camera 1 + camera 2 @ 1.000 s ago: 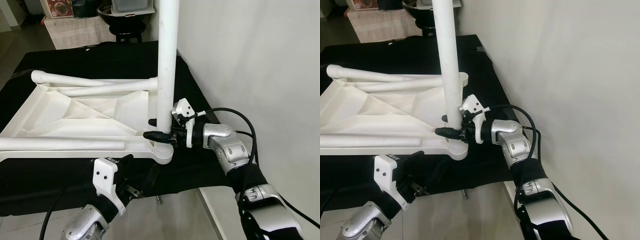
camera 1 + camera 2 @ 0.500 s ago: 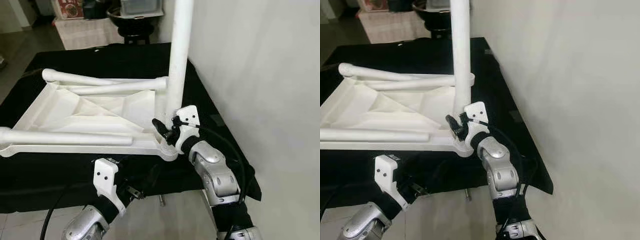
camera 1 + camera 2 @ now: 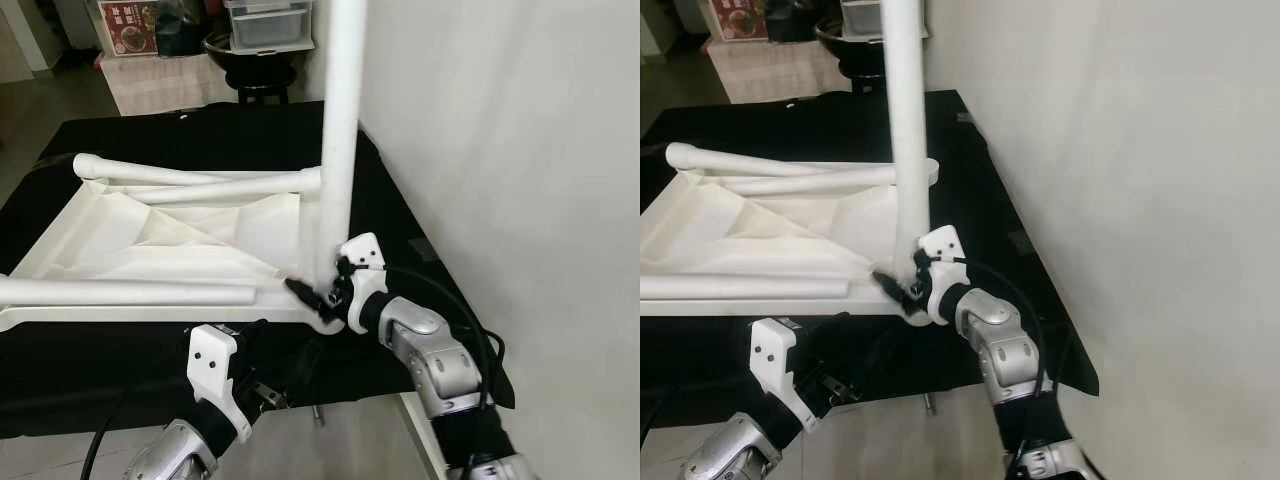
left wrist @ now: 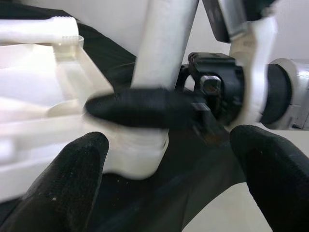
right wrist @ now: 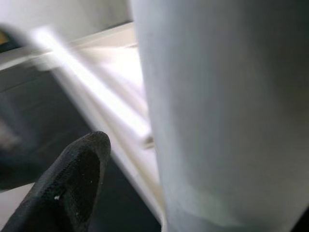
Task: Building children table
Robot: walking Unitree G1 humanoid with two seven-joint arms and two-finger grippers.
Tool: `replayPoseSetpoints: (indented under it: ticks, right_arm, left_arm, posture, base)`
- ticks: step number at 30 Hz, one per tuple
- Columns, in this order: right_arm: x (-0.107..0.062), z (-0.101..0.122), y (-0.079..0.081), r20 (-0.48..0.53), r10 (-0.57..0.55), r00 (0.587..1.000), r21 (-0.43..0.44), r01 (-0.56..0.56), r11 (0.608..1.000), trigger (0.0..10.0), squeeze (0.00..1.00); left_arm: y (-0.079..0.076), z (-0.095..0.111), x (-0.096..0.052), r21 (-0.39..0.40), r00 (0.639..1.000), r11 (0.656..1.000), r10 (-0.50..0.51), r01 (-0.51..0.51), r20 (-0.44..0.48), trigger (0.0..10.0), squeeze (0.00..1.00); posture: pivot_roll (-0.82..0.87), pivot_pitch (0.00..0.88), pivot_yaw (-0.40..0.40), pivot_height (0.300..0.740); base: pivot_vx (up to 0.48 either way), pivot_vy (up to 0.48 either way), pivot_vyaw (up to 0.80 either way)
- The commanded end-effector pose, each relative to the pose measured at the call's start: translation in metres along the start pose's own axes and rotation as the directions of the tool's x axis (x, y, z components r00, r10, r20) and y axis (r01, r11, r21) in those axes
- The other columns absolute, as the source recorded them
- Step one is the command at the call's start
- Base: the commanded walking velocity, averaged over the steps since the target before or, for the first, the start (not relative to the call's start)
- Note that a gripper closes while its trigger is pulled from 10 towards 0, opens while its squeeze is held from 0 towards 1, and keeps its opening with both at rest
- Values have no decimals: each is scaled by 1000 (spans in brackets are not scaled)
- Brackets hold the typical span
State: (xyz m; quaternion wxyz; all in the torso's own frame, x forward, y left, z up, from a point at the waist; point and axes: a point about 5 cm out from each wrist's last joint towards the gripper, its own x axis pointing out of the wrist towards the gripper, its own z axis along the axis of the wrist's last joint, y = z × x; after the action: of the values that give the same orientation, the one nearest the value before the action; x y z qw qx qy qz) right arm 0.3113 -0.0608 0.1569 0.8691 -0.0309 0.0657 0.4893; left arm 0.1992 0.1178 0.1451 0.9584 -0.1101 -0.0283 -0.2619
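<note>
Black cloth covers the counter (image 3: 120, 130), pushed up against a pale wall, and on it lies the white tabletop (image 3: 160, 235), underside up. From the left eye view, one table leg (image 3: 338, 130) stands upright in the near right corner socket (image 3: 325, 310), its long axis running straight up and out of frame. Three loose legs lie flat across the tabletop, two along the far edge (image 3: 190, 178), one along the near edge (image 3: 120, 293). The right hand (image 3: 315, 292) reaches in from the right, level with the base of the upright leg, one black finger running across the leg's near side just above the socket. The left hand (image 3: 255, 350) hangs over the counter's near edge, in front of that same corner, so the right arm is the one on the leg.

Over to the right eye view: same picture, the right hand (image 3: 898, 280) low on the standing leg, wrist pointing towards the tabletop.

Left wrist view now: its own two fingertips (image 4: 79, 179) stand wide apart, nothing between them, and beyond them a right-hand finger lies across the leg just above the socket collar.

Right wrist view: the leg (image 5: 222, 111) looms huge and blurred, one fingertip (image 5: 72, 179) beside it. Whether the fingers are clamped on the leg or merely bracketing it, I can't tell.
</note>
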Motion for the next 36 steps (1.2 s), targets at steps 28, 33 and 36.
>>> replayPoseSetpoints:
  ticks: [28, 33, 36]
  right_arm:
    - [-7, 33, -35, -56, 368, 928, -120, -373, 920, 0, 0]
    - [-13, 15, -39, -70, 195, 978, -13, -196, 980, 0, 0]
    - [-9, 7, -49, -62, -139, 988, 80, 144, 986, 0, 0]
  left_arm:
    - [1, -5, -1, -8, 1000, 1000, 17, -17, -18, 10000, 0]
    - [2, -4, -1, -8, 1000, 1000, 18, -18, -17, 10000, 0]
    - [3, -4, -2, -7, 1000, 1000, 18, -18, -18, 10000, 0]
  posture:
    - [25, 89, -31, 740]
    - [14, 103, -28, 740]
    - [-3, 104, -22, 740]
  base:
    - [0, 0, 0]
    - [0, 0, 0]
    - [0, 0, 0]
